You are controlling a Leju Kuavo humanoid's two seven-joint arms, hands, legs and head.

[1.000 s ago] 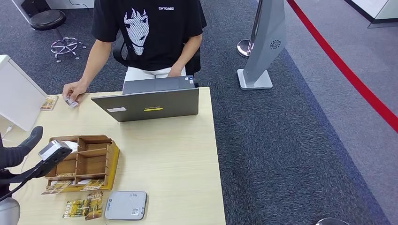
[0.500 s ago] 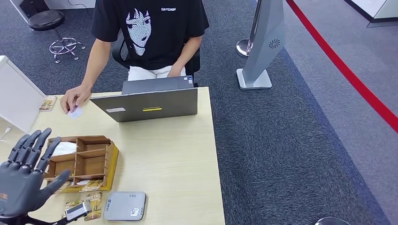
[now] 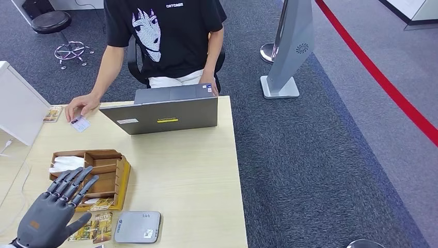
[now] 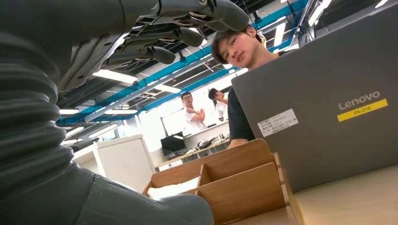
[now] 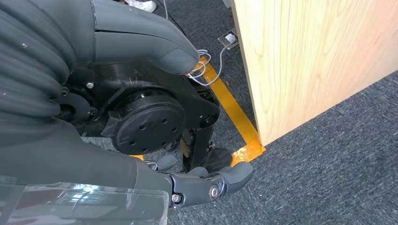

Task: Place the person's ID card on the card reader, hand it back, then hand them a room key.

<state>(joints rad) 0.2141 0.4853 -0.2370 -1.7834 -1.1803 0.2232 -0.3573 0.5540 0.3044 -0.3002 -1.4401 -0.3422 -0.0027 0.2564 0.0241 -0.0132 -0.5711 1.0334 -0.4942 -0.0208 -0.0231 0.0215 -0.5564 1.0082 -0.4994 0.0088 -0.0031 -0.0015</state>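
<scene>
One card (image 3: 80,123) lay flat on the tabletop (image 3: 181,165) at its far left corner, under the person's hand (image 3: 82,105), well ahead of the left hand (image 3: 54,214), whose fingers (image 3: 77,181) were spread, empty, pointing roughly toward it. Right hand (image 5: 94,117) hung below the tabletop, fingers apart, holding nothing.

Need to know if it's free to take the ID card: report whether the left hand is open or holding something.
Open. In the head view the left hand hovers over the wooden organizer with fingers spread and nothing in it.
</scene>
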